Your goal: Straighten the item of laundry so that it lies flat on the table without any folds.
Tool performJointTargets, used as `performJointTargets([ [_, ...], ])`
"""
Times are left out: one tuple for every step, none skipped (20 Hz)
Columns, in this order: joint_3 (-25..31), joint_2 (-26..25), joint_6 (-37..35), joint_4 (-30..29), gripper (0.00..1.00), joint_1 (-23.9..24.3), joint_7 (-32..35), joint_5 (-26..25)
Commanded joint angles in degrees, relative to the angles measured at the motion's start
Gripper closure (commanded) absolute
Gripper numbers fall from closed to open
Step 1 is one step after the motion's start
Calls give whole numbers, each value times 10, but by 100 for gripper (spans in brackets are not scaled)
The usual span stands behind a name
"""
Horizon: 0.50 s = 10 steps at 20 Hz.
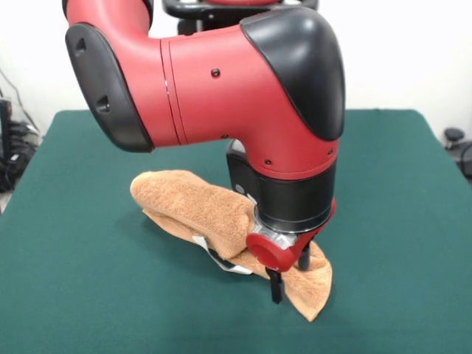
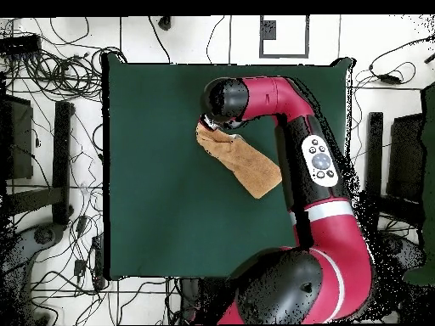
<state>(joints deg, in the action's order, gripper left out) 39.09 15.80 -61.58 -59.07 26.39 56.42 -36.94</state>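
The orange-tan towel lies bunched and folded over itself on the green table, a thick roll at its far left end and a flat corner at the near right. A small white tag hangs at its near edge. My gripper points straight down onto the towel's near right part, open, with one finger in front of a fold and the other behind it. In the overhead view the towel is a slanted strip on the table, and the arm hides the gripper.
My arm's big red and black elbow hangs above the gripper, and the wrist below it hides part of the towel behind it. Bare green cloth surrounds the towel on all sides. Cables and stands lie on the floor around the table.
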Motion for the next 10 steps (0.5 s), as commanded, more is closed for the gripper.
performJointTargets([
  [-20,-39,45,-55,0,-3,-81,-33],
  [-21,-43,46,-52,0,-4,-82,-35],
  [-23,-44,46,-51,0,-4,-82,-36],
  [-24,-46,46,-50,0,-5,-82,-36],
  [-24,-48,45,-49,0,-5,-83,-37],
  [-26,-50,39,-48,0,-6,-85,-36],
  [-28,-52,32,-47,0,-7,-86,-36],
  [-30,-53,34,-47,0,-7,-84,-36],
  [-31,-53,34,-46,0,-8,-80,-36],
  [-33,-54,34,-46,0,-8,-77,-37],
])
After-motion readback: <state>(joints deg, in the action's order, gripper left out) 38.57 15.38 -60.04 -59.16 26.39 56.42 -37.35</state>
